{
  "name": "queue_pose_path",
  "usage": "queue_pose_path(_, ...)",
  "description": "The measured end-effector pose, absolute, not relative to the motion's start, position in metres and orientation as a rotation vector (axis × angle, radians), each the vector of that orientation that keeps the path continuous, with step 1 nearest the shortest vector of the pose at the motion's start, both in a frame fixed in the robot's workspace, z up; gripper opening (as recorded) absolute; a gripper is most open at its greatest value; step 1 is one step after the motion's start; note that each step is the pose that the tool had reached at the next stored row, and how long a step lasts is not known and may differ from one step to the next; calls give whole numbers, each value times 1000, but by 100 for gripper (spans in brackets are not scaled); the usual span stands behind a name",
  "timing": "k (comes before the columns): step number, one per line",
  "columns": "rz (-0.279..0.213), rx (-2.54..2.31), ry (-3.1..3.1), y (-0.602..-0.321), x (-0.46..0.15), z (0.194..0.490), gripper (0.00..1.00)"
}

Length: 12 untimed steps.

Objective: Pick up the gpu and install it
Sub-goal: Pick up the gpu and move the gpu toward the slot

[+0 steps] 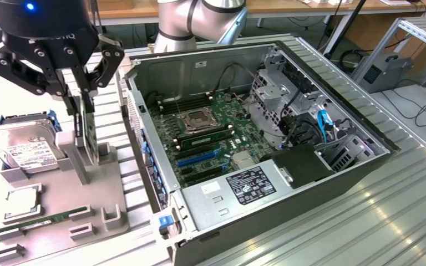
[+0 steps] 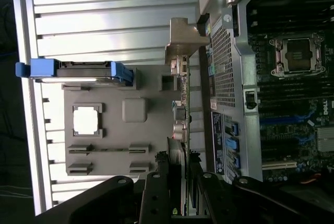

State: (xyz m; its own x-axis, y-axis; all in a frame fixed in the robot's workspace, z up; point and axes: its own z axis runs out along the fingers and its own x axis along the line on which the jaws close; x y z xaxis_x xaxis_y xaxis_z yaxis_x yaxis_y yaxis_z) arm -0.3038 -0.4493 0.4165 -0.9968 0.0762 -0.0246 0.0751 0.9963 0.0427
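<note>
Standing on its thin edge, the gpu (image 1: 89, 138), a slim black flat card with a shiny metal end piece, is at the exterior view's left, at the side of a grey plastic holder tray (image 1: 113, 191). Its bottom edge sits down by a grey post of that tray. The big black robot gripper (image 1: 81, 105) hangs right above it. Its two fingers come down one on each side of the card and pinch its top part between them.

In the wrist view the gpu (image 2: 182, 104) looks like a thin line with small metal plugs along it. The silvery end piece is at the far end, and the black fingers (image 2: 156, 198) press against the near end from both sides.

On the same tray, a silver hard drive with a white label and blue side rails (image 1: 20, 148) stands tilted in its slot. Near it lies a square silver chip (image 1: 22, 202), and beside that a narrow green memory stick (image 1: 31, 223) stands on its long edge.

Just beside the tray, toward the exterior view's right, a big black computer case (image 1: 331, 172) lies on its side with the cover off. Inside is a green board (image 1: 213, 138) with blue slots, long black slots and a square metal socket. Cables and a grey metal cage sit deeper in the case.

Everything rests on a ribbed silver metal table (image 1: 376, 221). The silver robot arm (image 1: 198, 19) shows behind the case.
</note>
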Motion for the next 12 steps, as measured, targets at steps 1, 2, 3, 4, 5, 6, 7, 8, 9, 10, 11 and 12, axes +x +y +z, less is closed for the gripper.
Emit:
queue_pose_path(1, 65, 118, 3113, -449, -304, 418, 26)
queue_pose_path(2, 65, 118, 3112, -449, -304, 419, 26)
queue_pose_path(3, 65, 118, 3112, -449, -304, 421, 26)
queue_pose_path(4, 66, 118, 3112, -449, -304, 422, 26)
queue_pose_path(5, 66, 118, 3112, -449, -304, 423, 26)
queue_pose_path(6, 66, 118, 3113, -449, -304, 424, 26)
queue_pose_path(7, 67, 118, 3112, -449, -304, 425, 26)
queue_pose_path(8, 68, 118, 3112, -449, -304, 426, 26)
queue_pose_path(9, 68, 118, 3112, -449, -304, 427, 26)
queue_pose_path(10, 69, 118, 3112, -449, -304, 427, 26)
queue_pose_path(11, 69, 118, 3112, -449, -304, 428, 26)
queue_pose_path(12, 69, 118, 3112, -449, -304, 428, 26)
